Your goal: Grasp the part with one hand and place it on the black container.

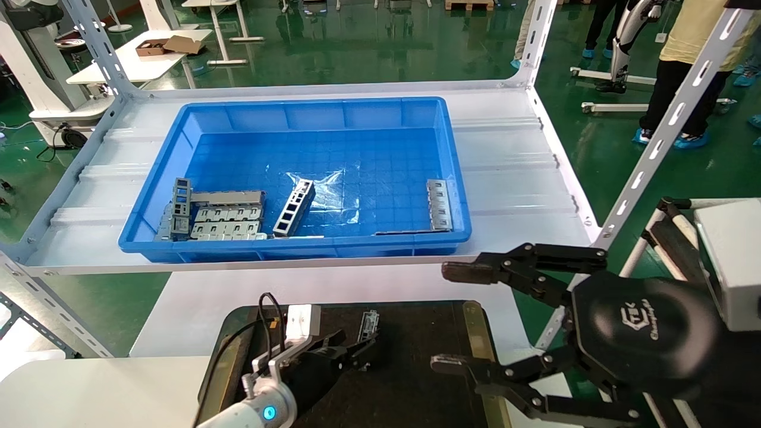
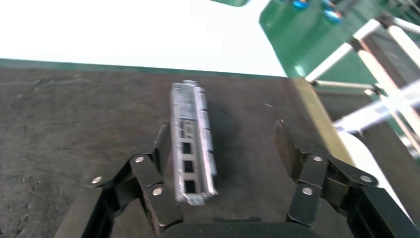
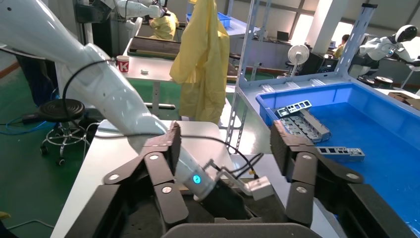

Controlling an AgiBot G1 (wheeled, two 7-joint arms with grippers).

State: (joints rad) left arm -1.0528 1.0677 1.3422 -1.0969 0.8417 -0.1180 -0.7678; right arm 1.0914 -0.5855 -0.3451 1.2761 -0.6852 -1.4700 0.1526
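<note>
The narrow silver metal channel strip [image 2: 192,141] lies flat on the big flat black tray [image 1: 416,368], between the left gripper [image 2: 223,144]'s wide-open fingers. The right gripper [image 1: 461,318] hangs wide open at three o'clock. The blue plastic bin [image 1: 196,119] of grey parts sits at twelve o'clock.

Head view high, looking down over blue bin [image 1: 297,148], left wrist close above black container [image 2: 74,124], right wrist sideways, sharing bin
</note>
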